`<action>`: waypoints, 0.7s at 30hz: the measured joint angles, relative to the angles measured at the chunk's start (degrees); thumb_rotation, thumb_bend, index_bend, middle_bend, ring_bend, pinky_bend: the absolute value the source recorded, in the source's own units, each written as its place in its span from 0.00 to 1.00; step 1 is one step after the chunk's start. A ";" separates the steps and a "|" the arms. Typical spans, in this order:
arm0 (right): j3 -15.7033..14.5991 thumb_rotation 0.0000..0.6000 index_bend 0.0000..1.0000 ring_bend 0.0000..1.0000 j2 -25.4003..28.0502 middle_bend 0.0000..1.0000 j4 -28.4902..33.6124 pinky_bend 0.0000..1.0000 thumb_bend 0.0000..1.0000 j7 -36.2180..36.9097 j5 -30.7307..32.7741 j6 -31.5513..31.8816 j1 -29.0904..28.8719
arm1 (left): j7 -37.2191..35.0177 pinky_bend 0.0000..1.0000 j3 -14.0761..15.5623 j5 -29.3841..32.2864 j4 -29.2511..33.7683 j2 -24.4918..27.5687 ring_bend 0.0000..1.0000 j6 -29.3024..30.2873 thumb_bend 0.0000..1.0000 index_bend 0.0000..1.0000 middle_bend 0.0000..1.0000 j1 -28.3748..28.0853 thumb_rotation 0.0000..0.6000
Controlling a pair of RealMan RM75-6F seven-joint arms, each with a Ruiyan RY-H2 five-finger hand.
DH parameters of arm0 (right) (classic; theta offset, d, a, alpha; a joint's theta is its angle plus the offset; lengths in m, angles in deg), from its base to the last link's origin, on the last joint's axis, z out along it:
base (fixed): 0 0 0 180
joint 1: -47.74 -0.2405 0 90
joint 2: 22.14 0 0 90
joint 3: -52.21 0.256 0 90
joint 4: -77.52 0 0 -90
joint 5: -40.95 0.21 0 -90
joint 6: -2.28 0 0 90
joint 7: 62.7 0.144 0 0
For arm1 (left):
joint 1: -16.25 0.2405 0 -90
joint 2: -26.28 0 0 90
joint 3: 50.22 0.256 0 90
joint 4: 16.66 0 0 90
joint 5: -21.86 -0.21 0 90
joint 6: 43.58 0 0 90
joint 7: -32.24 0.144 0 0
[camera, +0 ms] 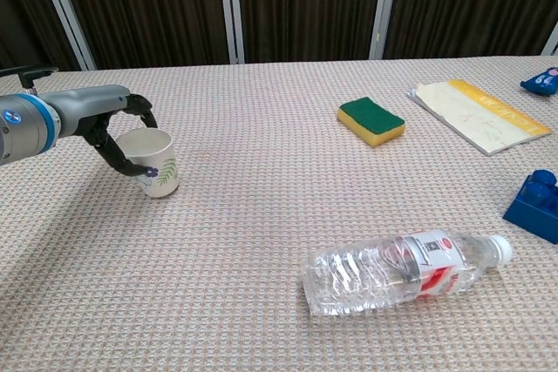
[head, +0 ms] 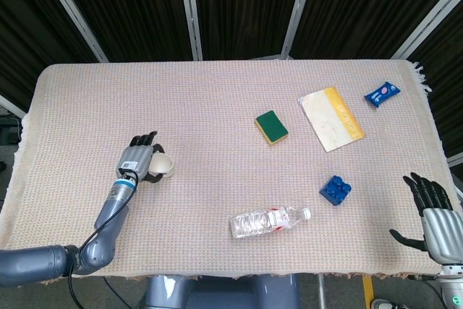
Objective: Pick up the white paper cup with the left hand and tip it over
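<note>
Now, left hand (camera: 118, 132): fingers wrapped around the white paper cup (camera: 155, 163), holding it.
Cup: near left part of the table (head: 217, 99), standing upright, base on the cloth.
Right hand (head: 434, 218): at the near right edge, fingers spread wide, holding nothing.
Water bottle (camera: 401, 269): lying on its side, near centre.

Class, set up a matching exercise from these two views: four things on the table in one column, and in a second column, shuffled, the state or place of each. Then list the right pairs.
Things
1. white paper cup
2. water bottle
3. sponge
4. blue brick

States or places
A. green on top, yellow below
B. lying on its side, cap toward the robot's right
C. gripped by the fingers of the left hand
D. right of the table's centre, in front of the booklet

Pairs: 1-C, 2-B, 3-A, 4-D
</note>
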 measured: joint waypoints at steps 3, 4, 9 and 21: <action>-0.04 1.00 0.00 0.00 -0.06 0.00 0.06 0.00 0.04 -0.17 -0.07 0.01 0.01 | -5.42 0.00 -0.37 -1.96 1.16 0.36 0.00 -0.30 0.21 0.34 0.00 1.70 1.00; -0.05 1.00 0.00 0.00 -0.07 0.00 0.04 0.00 0.04 -0.19 -0.07 0.02 0.01 | -8.08 0.00 -0.45 -3.07 1.61 0.52 0.00 -0.57 0.21 0.34 0.00 2.52 1.00; -0.14 1.00 0.00 0.00 -0.05 0.00 0.25 0.00 0.04 -0.49 -0.18 0.08 0.06 | -17.93 0.00 -0.16 -8.81 2.75 1.34 0.00 -2.06 0.20 0.34 0.00 6.08 1.00; -0.15 1.00 0.00 0.00 -0.11 0.00 0.49 0.00 0.04 -0.91 -0.28 0.23 0.11 | -22.57 0.00 5.66 -13.92 -0.83 6.61 0.00 -9.41 0.21 0.31 0.00 8.90 1.00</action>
